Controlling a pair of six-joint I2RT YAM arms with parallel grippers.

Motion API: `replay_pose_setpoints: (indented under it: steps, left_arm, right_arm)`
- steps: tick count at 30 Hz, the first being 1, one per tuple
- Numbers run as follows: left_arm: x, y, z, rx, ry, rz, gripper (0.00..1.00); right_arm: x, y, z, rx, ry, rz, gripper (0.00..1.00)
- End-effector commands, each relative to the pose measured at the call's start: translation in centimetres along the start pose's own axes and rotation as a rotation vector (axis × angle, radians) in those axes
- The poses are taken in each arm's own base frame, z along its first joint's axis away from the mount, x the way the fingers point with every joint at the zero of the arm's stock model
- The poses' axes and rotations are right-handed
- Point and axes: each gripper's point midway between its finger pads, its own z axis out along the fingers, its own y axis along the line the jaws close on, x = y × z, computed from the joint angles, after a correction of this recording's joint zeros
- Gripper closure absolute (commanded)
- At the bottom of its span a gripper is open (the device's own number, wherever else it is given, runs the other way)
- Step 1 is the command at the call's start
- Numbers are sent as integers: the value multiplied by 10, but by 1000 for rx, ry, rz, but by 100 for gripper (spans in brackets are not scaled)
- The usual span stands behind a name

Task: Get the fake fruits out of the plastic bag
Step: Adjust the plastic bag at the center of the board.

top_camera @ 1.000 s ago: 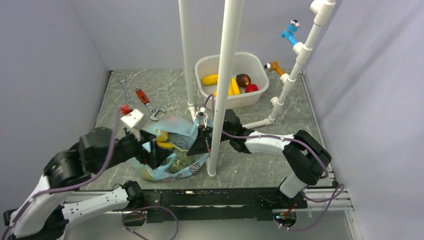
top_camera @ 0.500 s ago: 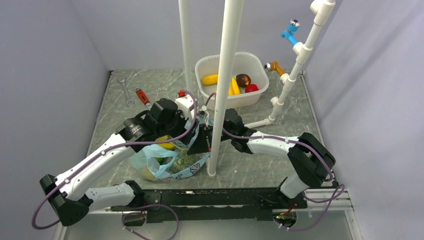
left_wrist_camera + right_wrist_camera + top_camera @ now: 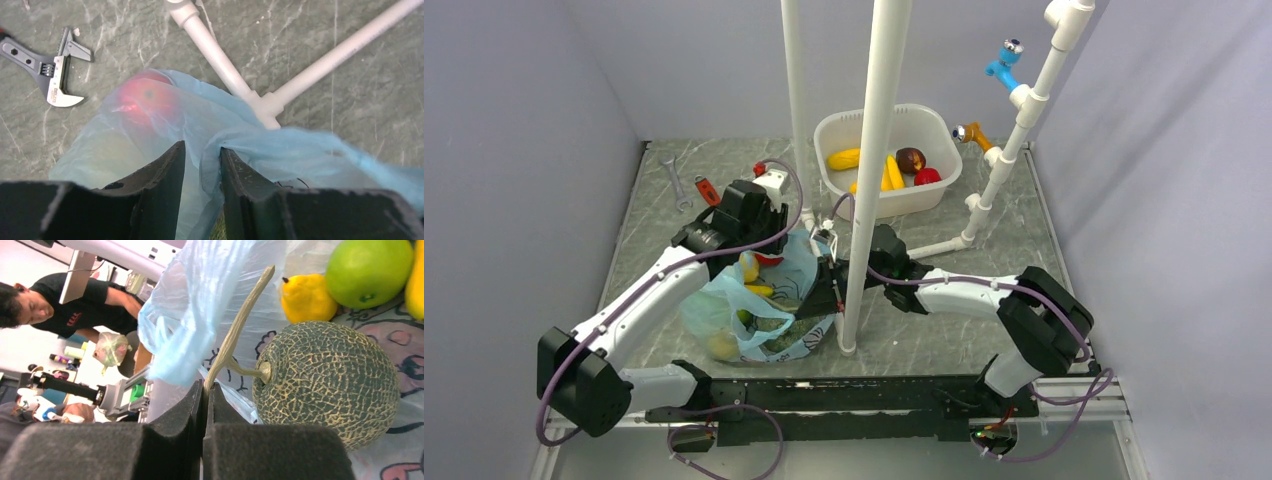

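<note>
The light blue plastic bag [image 3: 724, 312] lies near the table's front, with fake fruits showing through it. In the right wrist view a netted green melon [image 3: 325, 380], a yellow lemon [image 3: 306, 297] and a green apple [image 3: 367, 272] lie inside it. My right gripper [image 3: 205, 387] is shut on the melon's tan stem at the bag's mouth [image 3: 824, 290]. My left gripper [image 3: 202, 150] hangs over the bag's far side [image 3: 764, 245]. Its jaws stand narrowly apart, with a fold of bag film [image 3: 300, 150] between them. A red fruit [image 3: 145, 97] glows through the film just beyond.
A white tub [image 3: 904, 205] holding several fruits stands at the back. Two upright white pipes [image 3: 869, 180] [image 3: 796, 110] rise by the bag, one foot [image 3: 215, 55] just beyond it, the other at its right side. A red-handled wrench [image 3: 709, 192] and a grey one [image 3: 674, 180] lie at the back left.
My left arm swung from the near left over to the bag's far side, and its jaws narrowed around a fold of the film. The right arm stayed put.
</note>
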Motion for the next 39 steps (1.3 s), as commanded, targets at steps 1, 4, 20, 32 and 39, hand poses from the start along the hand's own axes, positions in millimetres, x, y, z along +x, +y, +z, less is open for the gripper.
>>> replay_pose_setpoints:
  steps: [1, 4, 20, 32, 39]
  left_arm:
    - [-13, 0, 6, 22, -34, -66, 63]
    - [-6, -3, 0, 44, -28, -65, 61]
    - [-9, -2, -133, 90, -182, -44, 0]
    - [17, -18, -191, 230, -282, -65, 1]
    - [49, -47, -180, 411, -181, -28, 1]
  right_arm:
    - [-12, 28, 2, -96, -45, -97, 100]
    - [-28, 29, 4, -66, -77, -119, 100]
    - [-98, 58, -19, 25, -271, -189, 100]
    - [-164, 102, -74, 124, -500, -256, 100]
    - [-218, 105, -125, 341, -636, -315, 100]
